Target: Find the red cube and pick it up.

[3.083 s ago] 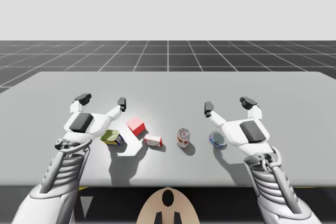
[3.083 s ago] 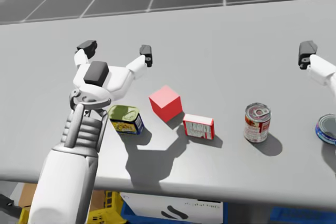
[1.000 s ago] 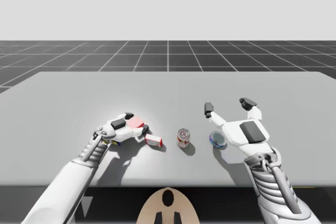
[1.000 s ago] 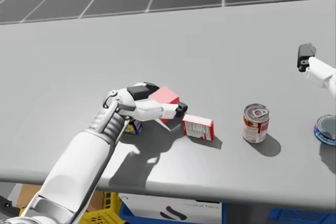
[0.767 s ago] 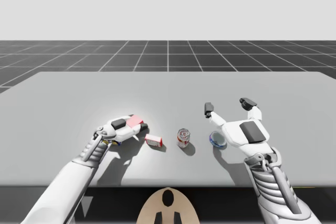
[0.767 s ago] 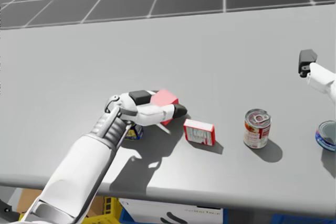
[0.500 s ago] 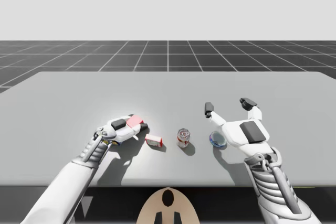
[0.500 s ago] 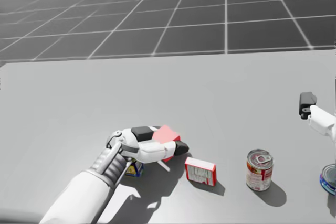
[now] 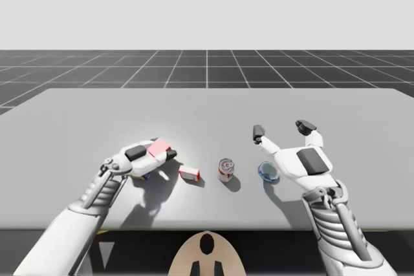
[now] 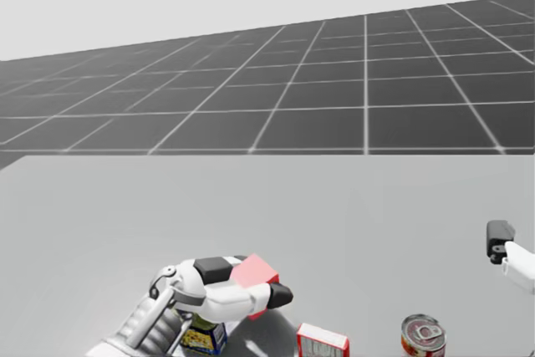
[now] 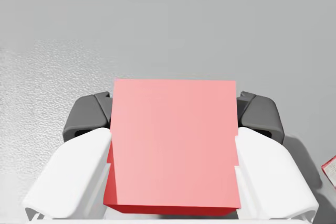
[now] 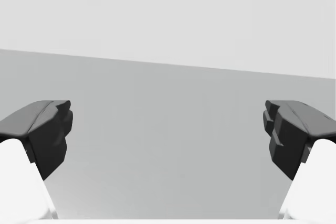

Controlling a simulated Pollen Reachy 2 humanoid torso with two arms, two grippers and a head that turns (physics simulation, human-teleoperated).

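Note:
The red cube (image 9: 157, 148) hangs a little above the grey table (image 9: 77, 121), held between the fingers of my left gripper (image 9: 162, 148), which is shut on it. In the left wrist view the red cube (image 11: 173, 150) sits squeezed from both sides by my left gripper (image 11: 174, 116), with bare table ahead. From the head camera the red cube (image 10: 253, 272) and my left gripper (image 10: 261, 277) appear low and left. My right gripper (image 9: 281, 129) hovers open and empty on the right; in its own view my right gripper (image 12: 170, 135) faces bare table.
A green-and-yellow tin (image 9: 138, 174) lies under my left hand. A small red-and-white box (image 9: 189, 173), an upright red-and-white can (image 9: 226, 169) and a flat blue tin (image 9: 268, 172) form a row toward my right arm. The far half of the table lies beyond them.
My left gripper came down, shut on the red cube and has lifted it slightly up and left. My head has turned upward. The right arm has stayed put.

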